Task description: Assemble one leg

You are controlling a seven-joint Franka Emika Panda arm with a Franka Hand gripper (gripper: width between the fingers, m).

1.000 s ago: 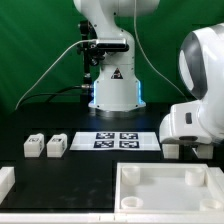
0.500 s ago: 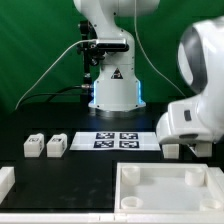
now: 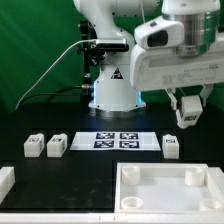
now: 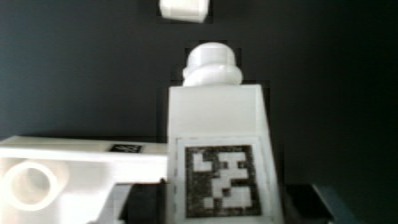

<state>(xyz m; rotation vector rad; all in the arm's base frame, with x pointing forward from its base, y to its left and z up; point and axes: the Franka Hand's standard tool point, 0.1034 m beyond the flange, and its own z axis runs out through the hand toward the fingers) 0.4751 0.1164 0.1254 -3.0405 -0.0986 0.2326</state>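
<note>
Leg [image 4: 217,160] is held clamped between the fingers of the gripper [image 3: 187,118], high above the desk [image 3: 90,165], with its tag turned to the wrist camera. Nearest in the exterior view, the tray-like part [image 3: 160,166] is seen. Behind it another leg [image 3: 171,147] lies, and left of that the marker board [image 3: 113,139].

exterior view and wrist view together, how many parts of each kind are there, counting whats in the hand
legs: 4, one of them in the hand
tray-like part: 1
marker board: 1
white piece cut off at the exterior view's left edge: 1
total: 7
</note>
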